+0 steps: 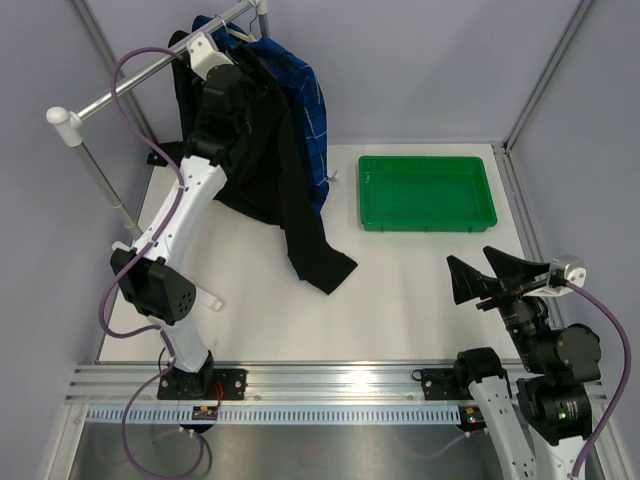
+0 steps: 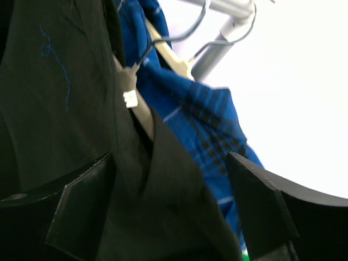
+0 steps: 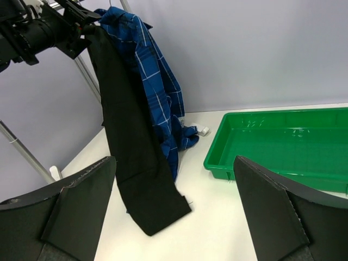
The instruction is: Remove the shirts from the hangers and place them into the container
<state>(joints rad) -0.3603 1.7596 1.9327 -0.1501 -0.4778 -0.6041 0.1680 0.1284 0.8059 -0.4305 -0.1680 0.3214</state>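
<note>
The black shirt (image 1: 268, 175) hangs from the rail, one sleeve (image 1: 322, 262) trailing on the table. Behind it hangs the blue plaid shirt (image 1: 303, 92). My left gripper (image 1: 205, 60) is raised to the black shirt's collar. In the left wrist view my left gripper (image 2: 169, 157) stands open, with black shirt (image 2: 163, 206) fabric lying between the wide jaws. A beige hanger (image 2: 167, 51) shows above the plaid shirt (image 2: 204, 122). The green container (image 1: 425, 193) sits at the back right. My right gripper (image 1: 488, 272) hovers open over the near right of the table; its wrist view (image 3: 174, 160) shows nothing between the fingers.
The silver rail (image 1: 150, 72) with a white end cap (image 1: 62, 118) runs diagonally at the back left on a thin upright post (image 1: 105, 185). A small white clip (image 3: 204, 130) lies on the table by the plaid shirt's hem. Grey walls close in the table.
</note>
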